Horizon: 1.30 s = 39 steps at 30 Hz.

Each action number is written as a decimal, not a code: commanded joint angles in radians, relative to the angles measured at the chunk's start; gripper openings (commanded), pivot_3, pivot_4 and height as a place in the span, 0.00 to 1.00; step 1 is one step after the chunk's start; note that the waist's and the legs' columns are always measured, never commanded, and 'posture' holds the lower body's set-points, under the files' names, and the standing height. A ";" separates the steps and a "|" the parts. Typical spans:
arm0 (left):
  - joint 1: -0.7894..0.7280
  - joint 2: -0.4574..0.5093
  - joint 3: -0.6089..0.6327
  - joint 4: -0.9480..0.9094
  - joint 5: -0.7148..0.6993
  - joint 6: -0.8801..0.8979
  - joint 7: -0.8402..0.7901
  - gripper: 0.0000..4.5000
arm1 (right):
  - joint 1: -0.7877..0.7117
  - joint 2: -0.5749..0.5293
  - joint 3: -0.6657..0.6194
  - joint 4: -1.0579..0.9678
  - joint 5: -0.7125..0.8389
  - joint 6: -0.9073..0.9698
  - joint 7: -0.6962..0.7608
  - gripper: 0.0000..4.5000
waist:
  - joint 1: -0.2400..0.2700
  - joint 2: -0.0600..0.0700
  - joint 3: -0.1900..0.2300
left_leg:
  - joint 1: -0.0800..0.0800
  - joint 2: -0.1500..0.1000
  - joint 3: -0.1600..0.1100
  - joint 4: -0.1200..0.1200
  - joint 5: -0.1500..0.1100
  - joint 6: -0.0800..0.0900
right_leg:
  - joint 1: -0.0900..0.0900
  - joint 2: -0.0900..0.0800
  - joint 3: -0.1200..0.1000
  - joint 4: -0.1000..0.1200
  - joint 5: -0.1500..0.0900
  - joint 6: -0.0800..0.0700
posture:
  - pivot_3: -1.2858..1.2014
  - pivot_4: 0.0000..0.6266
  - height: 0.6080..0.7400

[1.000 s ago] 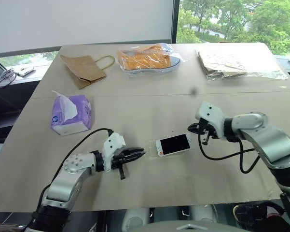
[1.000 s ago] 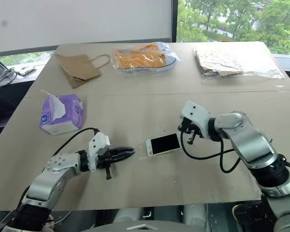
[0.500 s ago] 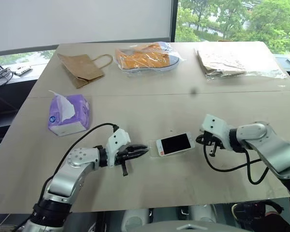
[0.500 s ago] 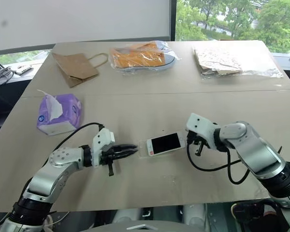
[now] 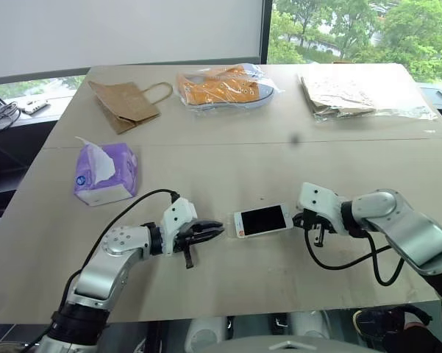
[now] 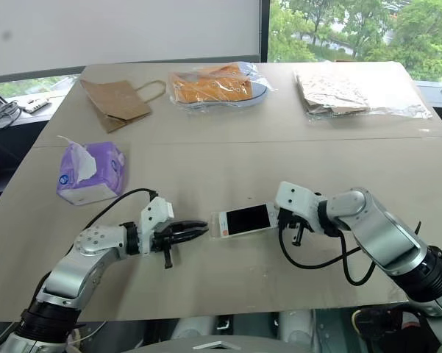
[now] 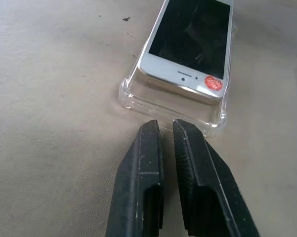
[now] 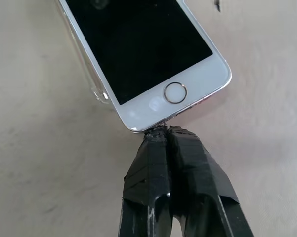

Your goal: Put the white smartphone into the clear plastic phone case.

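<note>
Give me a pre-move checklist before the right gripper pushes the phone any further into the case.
1. Right gripper shut, tips against the home-button end of the white smartphone: ok.
2. Left gripper nearly shut, at the end of the clear plastic phone case as a backstop: ok; contact cannot tell.
3. Phone's speaker end inside the case: ok.
4. Phone fully seated: not ok, home-button end sticks out.
5. Phone lined up with the case walls: cannot tell.

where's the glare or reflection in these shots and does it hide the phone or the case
Left wrist view: the phone screen mirrors faint shapes; highlights on the case rim make its edge readable. Right wrist view: a soft sheen on the screen, nothing hidden. Eye views: bright window upper right; the case is nearly invisible there.
</note>
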 commanded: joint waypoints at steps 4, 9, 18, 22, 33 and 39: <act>-0.001 -0.002 -0.012 -0.025 0.006 -0.001 0.002 0.10 | -0.030 0.019 0.014 -0.057 0.019 0.005 0.007 0.00 | 0.000 0.000 0.000 | 0.000 0.000 0.000 0.000 0.000 0.000 | 0.000 0.000 0.000 0.000 0.001 0.000 | 0.52 0.24 1.00; -0.007 0.001 -0.012 -0.016 0.007 -0.005 -0.004 0.10 | -0.042 0.018 0.046 -0.069 0.023 0.003 0.023 0.00 | 0.000 0.000 0.000 | 0.000 0.000 0.000 0.001 0.000 0.000 | 0.000 0.000 0.000 0.000 0.001 0.000 | 0.52 0.24 1.00; -0.022 -0.003 -0.015 -0.006 0.010 -0.003 -0.006 0.10 | -0.073 0.036 0.099 -0.059 0.014 -0.017 0.044 0.00 | -0.001 0.000 0.000 | 0.000 0.000 0.000 0.001 0.000 0.000 | 0.000 0.000 0.000 0.001 0.001 0.000 | 0.52 0.24 1.00; -0.022 -0.005 -0.016 -0.023 0.008 0.010 -0.001 0.10 | -0.084 0.041 0.133 -0.044 -0.007 -0.044 0.052 0.00 | -0.001 0.000 0.000 | 0.001 0.000 0.000 0.001 0.000 0.000 | 0.000 0.001 0.000 0.001 0.001 0.000 | 0.52 0.24 1.00; -0.036 -0.020 -0.022 -0.032 0.011 0.031 0.004 0.10 | -0.113 0.100 0.196 0.052 -0.060 -0.190 0.124 0.00 | -0.006 0.000 -0.001 | 0.004 0.001 0.000 0.003 0.000 0.000 | 0.003 0.003 0.000 0.002 0.000 0.001 | 0.52 0.24 1.00; -0.067 -0.043 -0.024 0.012 0.026 0.020 0.008 0.10 | -0.151 0.162 0.192 0.130 -0.094 -0.206 0.136 0.00 | -0.023 -0.001 -0.001 | 0.010 0.002 0.000 0.003 0.000 0.000 | 0.009 0.003 0.001 0.002 -0.001 0.000 | 0.52 0.24 1.00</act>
